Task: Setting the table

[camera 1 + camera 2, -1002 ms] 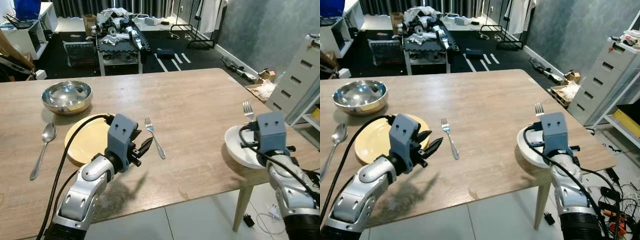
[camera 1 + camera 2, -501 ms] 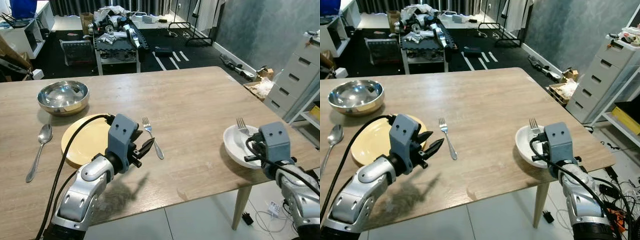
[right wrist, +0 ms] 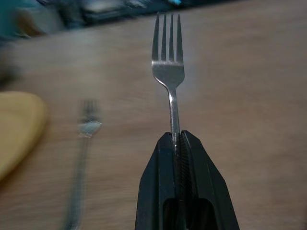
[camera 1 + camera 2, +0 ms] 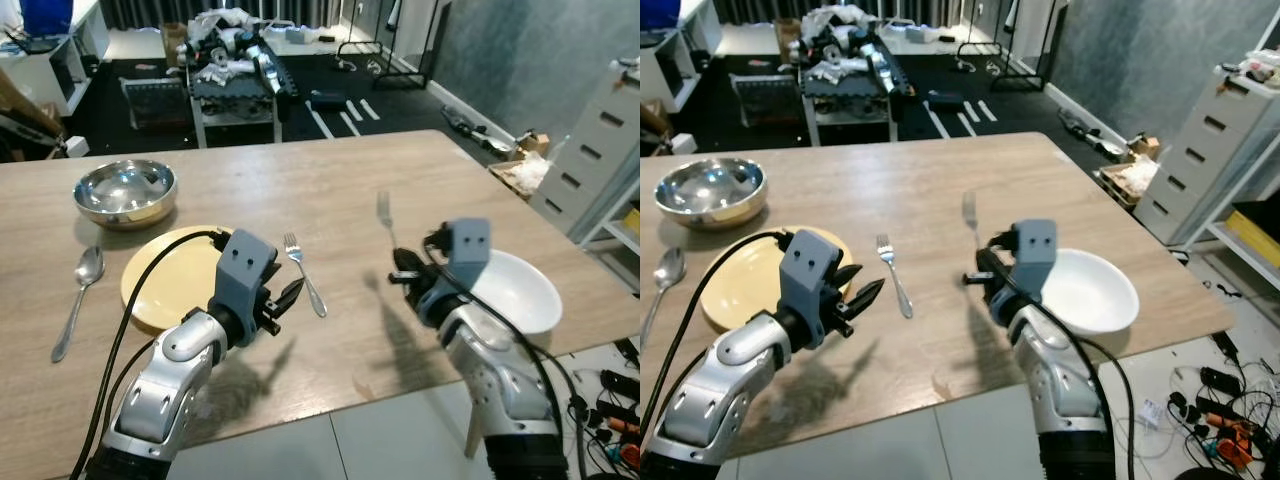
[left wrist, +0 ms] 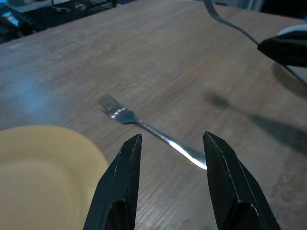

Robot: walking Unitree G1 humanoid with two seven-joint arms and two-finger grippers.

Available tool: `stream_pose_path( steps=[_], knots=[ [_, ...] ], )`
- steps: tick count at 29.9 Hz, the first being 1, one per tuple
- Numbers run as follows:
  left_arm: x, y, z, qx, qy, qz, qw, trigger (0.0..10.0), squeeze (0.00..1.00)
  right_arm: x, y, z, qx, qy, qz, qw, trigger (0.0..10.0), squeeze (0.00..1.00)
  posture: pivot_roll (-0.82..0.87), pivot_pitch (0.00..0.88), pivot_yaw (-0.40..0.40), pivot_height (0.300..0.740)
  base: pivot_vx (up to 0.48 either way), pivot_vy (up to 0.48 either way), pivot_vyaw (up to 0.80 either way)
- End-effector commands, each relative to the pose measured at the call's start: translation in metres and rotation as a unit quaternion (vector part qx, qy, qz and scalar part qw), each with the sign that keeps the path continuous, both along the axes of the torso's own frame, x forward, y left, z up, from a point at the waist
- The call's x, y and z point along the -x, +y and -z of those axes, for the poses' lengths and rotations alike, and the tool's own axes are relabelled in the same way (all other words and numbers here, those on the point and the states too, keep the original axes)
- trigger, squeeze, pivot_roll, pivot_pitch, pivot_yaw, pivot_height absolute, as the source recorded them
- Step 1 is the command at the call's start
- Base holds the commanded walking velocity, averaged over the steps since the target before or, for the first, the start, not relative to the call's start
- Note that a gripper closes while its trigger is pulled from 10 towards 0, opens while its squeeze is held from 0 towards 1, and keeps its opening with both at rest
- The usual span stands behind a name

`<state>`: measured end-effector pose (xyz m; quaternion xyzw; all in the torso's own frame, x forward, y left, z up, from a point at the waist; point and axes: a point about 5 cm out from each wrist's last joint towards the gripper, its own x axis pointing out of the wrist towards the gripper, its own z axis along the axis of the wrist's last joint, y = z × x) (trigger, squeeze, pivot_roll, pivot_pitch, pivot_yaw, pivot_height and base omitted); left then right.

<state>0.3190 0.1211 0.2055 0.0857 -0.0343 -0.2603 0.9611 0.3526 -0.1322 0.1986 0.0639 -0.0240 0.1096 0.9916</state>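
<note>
Eye views: right gripper (image 4: 980, 272) clamped on held fork (image 4: 969, 212) handle, above the table (image 4: 330, 180) between table fork (image 4: 304, 275) and white bowl (image 4: 520, 290); tines forward, shaft near level.

L wrist: left gripper (image 5: 171, 158) fingers apart, table fork lying flat just ahead, tines toward yellow plate (image 5: 38, 167).

R wrist: held fork silver, four tines, pointing straight out from the shut fingers.

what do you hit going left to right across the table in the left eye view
spoon → yellow plate → left gripper → fork lying on the table → fork held up in the right gripper → white bowl
</note>
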Motion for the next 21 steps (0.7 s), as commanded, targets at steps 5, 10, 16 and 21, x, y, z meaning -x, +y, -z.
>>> stream_pose_path(
  steps=[5,10,16,21],
  knots=[
    [0.010,0.008,0.000,0.005,0.014,-0.010,1.000,10.0,0.00,-0.011,0.011,0.023,0.049,0.023,0.067,0.996,10.0,0.00,0.15,0.172,0.025,0.740,0.000,0.000,0.00],
    [0.018,0.011,-0.003,0.011,0.015,-0.005,1.000,10.0,0.00,-0.016,0.011,0.018,0.039,0.003,0.081,0.996,10.0,0.00,0.18,0.201,0.016,0.740,0.000,0.000,0.00],
    [0.039,0.019,-0.009,0.011,0.020,0.020,1.000,10.0,0.00,-0.023,0.019,0.016,0.038,-0.014,0.073,0.997,10.0,0.00,0.22,0.213,0.010,0.740,0.000,0.000,0.00],
    [0.057,0.032,-0.015,0.012,0.027,0.027,0.999,10.0,0.00,-0.031,0.026,0.018,0.081,-0.029,0.064,0.994,10.0,0.00,0.25,0.215,0.000,0.740,0.000,0.000,0.00]
  ],
)
